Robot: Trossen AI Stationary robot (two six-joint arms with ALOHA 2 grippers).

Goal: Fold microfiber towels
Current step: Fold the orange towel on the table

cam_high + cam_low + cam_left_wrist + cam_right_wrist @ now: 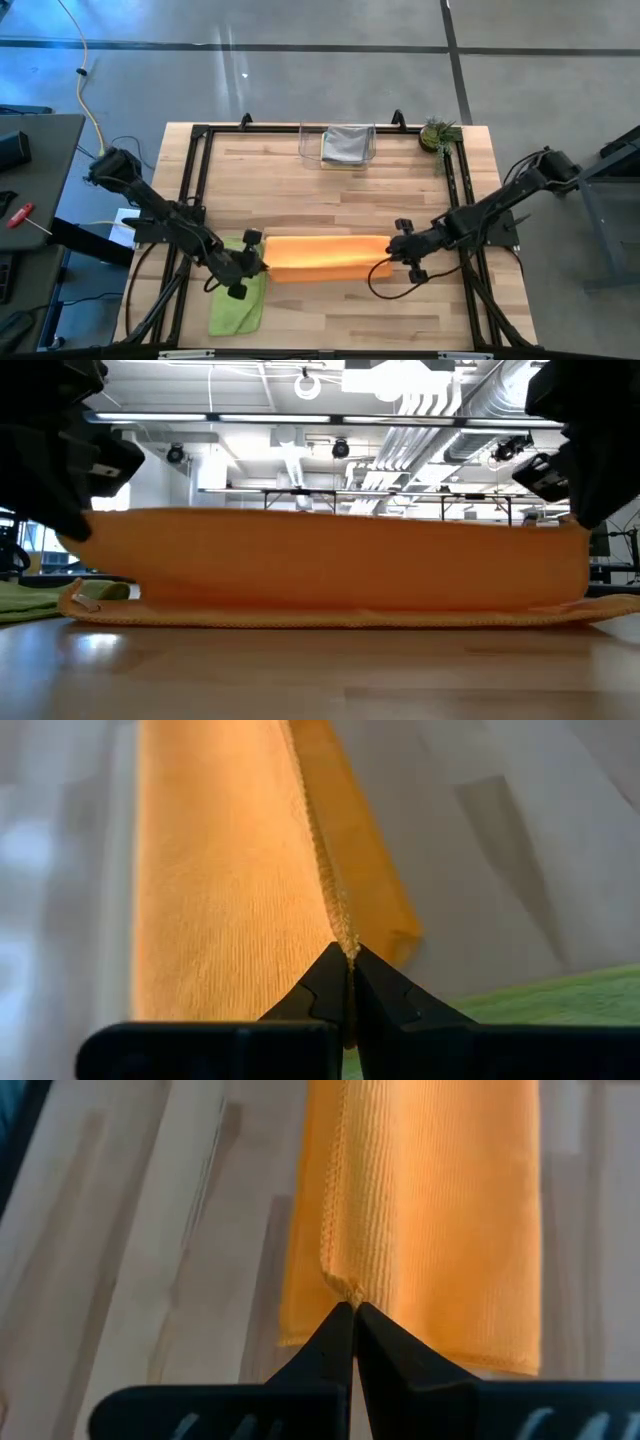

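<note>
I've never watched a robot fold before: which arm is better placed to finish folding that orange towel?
Neither alone, probably. The left gripper is shut on one end of the orange towel and the right gripper on the other, holding its edge raised between them. They likely have to carry it over together.

Overhead, table-level, two close wrist views (all sharing orange towel point(327, 257)).

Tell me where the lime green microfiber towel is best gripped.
Probably at the free near corners of the lime green microfiber towel, coming from above: it lies flat and slightly rumpled at the table's front left, while its far edge sits under the left gripper, shut on the orange towel.
</note>
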